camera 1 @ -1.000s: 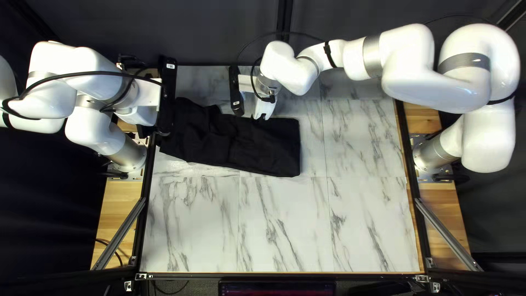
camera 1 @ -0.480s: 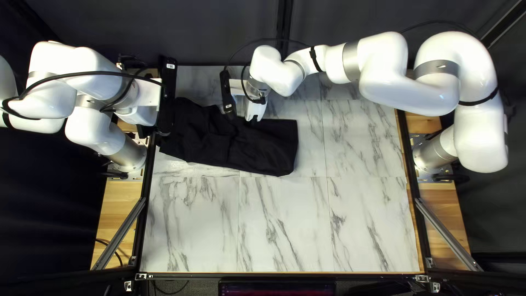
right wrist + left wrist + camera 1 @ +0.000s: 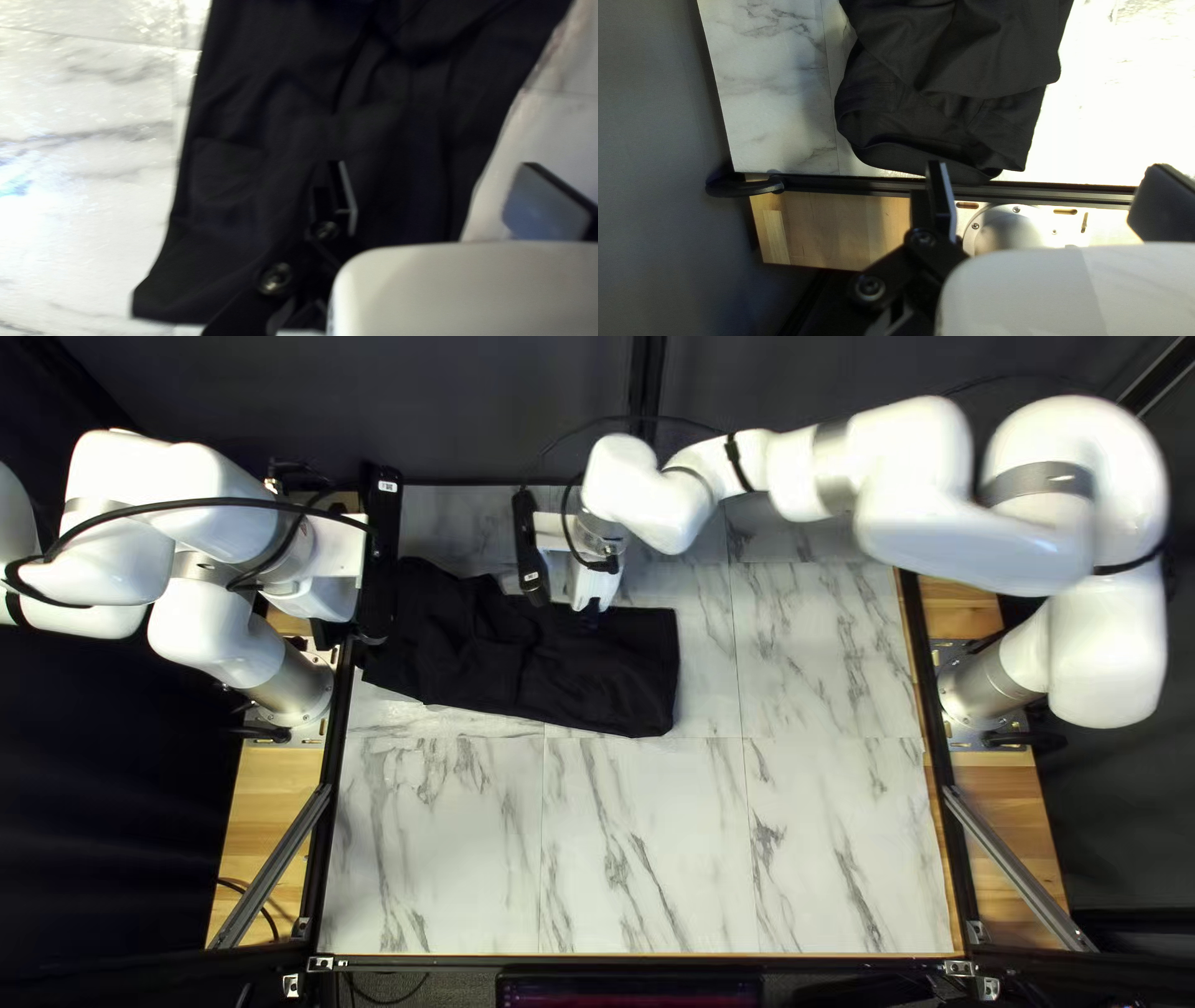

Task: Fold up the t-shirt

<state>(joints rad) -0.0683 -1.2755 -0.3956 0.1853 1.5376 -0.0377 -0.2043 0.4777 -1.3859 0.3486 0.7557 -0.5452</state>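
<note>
One black t-shirt point(image 3: 585, 670) lies in a narrow strip at the far left of the desk point(image 3: 747, 846) in the top left view, the right gripper point(image 3: 434, 165) spread over its far edge, seemingly to straighten it, the left gripper point(image 3: 1047, 167), likewise spread, by one end, probably leaving room.

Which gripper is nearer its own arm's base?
The left gripper, close to its base; the right gripper is far from its own, over the black cloth.
</note>
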